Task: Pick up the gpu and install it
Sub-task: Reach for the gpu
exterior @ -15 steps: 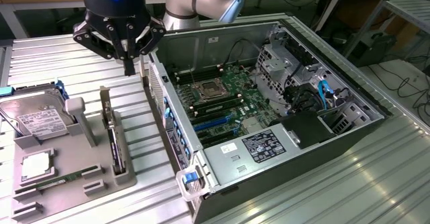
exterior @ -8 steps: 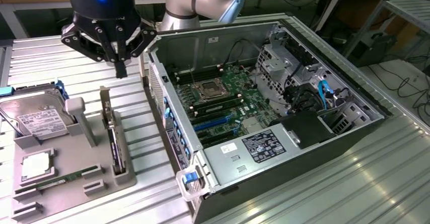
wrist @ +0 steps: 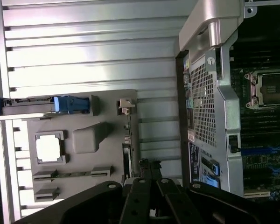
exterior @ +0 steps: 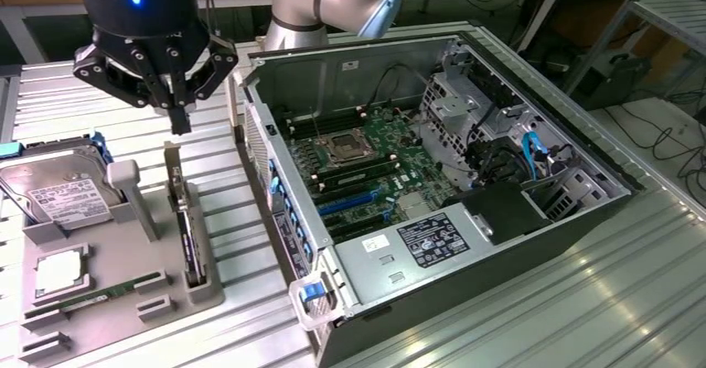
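The gpu [exterior: 188, 234] is a thin black card standing on edge in a slot of the grey holder tray [exterior: 132, 256]. Its pale bracket end points toward the arm. My gripper [exterior: 180, 122] hangs above the far end of the card, a little over it and not touching. The dark fingers are pressed together with nothing between them. In the wrist view the gpu [wrist: 127, 140] appears as a narrow strip on the tray, and the gripper [wrist: 149, 164] sits over its end.
The open computer case [exterior: 518, 244] lies at the exterior view's right, motherboard [exterior: 369, 165] exposed with blue slots. On the tray are a hard drive [exterior: 61, 190], a processor [exterior: 61, 273] and a green memory stick [exterior: 105, 295]. The bench is ribbed metal [exterior: 551, 327].
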Tool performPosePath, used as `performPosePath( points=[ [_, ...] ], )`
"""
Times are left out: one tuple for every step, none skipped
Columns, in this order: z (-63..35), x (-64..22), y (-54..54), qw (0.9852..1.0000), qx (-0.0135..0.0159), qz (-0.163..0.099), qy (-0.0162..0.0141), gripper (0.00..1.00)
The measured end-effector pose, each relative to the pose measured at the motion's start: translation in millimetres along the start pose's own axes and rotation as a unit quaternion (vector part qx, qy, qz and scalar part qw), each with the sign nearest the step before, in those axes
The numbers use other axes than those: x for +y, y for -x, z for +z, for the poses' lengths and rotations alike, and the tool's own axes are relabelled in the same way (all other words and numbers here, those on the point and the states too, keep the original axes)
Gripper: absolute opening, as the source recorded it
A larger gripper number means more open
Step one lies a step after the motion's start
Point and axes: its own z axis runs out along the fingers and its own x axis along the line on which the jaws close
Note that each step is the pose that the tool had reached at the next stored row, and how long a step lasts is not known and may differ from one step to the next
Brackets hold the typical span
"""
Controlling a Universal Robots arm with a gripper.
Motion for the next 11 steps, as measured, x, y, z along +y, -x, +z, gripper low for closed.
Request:
performPosePath(
  points=[
    [0.0, -0.7, -1.3, 1.0, 0.0001, -0.001, 0.0, 0.11],
    [0.1, -1.5, -2.6, 1.0, 0.0002, -0.003, 0.0001, 0.11],
    [0.2, -2.3, -3.8, 1.0, 0.0002, -0.005, 0.0001, 0.11],
    [0.2, -3.1, -4.9, 1.0, 0.0003, -0.007, 0.0001, 0.11],
    [0.3, -4.0, -6.4, 1.0, 0.0004, -0.009, 0.0002, 0.11],
    [0.4, -4.9, -8.2, 0.9999, 0.0005, -0.011, 0.0002, 0.11],
    [0.5, -5.8, -10.7, 0.9999, 0.0006, -0.013, 0.0003, 0.11],
    [0.5, -6.2, -12.9, 0.9999, 0.0006, -0.014, 0.0003, 0.11],
    [0.5, -6.7, -15.3, 0.9999, 0.0007, -0.014, 0.0003, 0.11],
    [0.5, -7.1, -17.3, 0.9999, 0.0007, -0.015, 0.0003, 0.11],
    [0.5, -7.6, -19.7, 0.9999, 0.0007, -0.016, 0.0003, 0.11]
  ],
)
